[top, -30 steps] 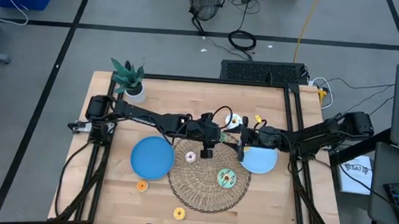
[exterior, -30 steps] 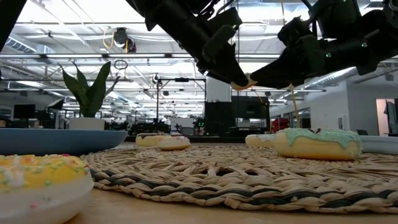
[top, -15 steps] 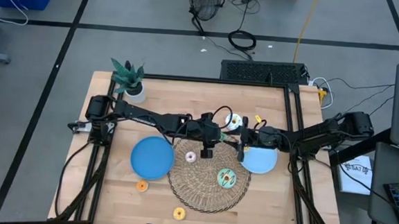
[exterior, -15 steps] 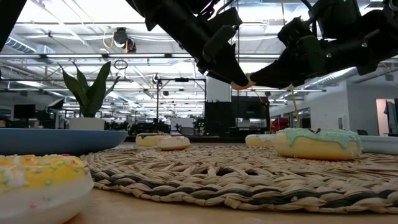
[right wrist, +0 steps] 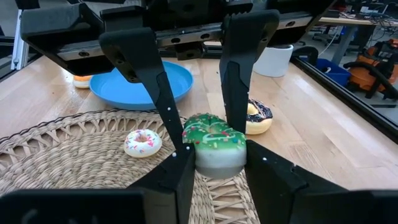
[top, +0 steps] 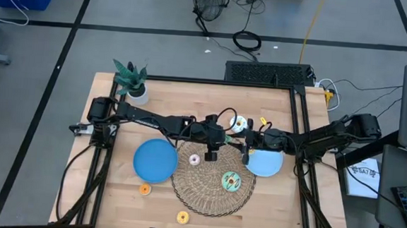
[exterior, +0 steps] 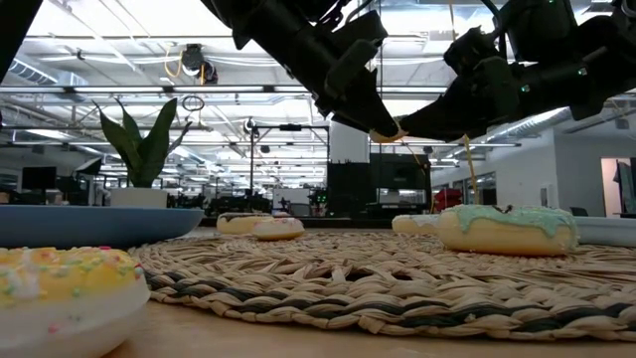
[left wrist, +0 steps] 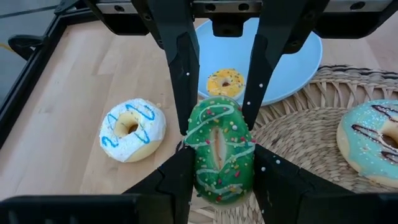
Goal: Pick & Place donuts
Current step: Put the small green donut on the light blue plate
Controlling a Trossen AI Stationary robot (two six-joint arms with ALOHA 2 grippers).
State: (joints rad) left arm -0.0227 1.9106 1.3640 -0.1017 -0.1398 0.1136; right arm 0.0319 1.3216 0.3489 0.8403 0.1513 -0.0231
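Observation:
A green-iced donut [left wrist: 221, 155] with sprinkles hangs above the far part of the wicker mat [top: 209, 188], between both grippers. My left gripper [left wrist: 224, 180] comes at it from the table's left and is shut on it. My right gripper [right wrist: 217, 177] comes from the table's right and is shut on the same donut [right wrist: 214, 146]. In the low view the two sets of fingertips meet at the donut [exterior: 387, 132]. From above, the arms hide most of the donut. My left gripper pinches the green donut's two opposite sides [left wrist: 202, 177] between its two fingers, slanting down from the table's left. The donut is lifted clear of the mat, icing up, its hole squeezed narrow. My right gripper pinches the same donut by its two opposite sides [right wrist: 202, 163], on the half toward the table's right. Its fingers [right wrist: 177, 174] lie nearly level, coming from the table's right.
On the mat lie a teal-iced donut [top: 230, 181] and a small pink one [top: 194, 159]. A white donut [top: 238, 122] lies at the far side. Blue plates [top: 155, 160] [top: 265, 164] flank the mat. Orange [top: 144, 189] and yellow [top: 181, 216] donuts lie near the front. A plant [top: 131, 78] stands far left.

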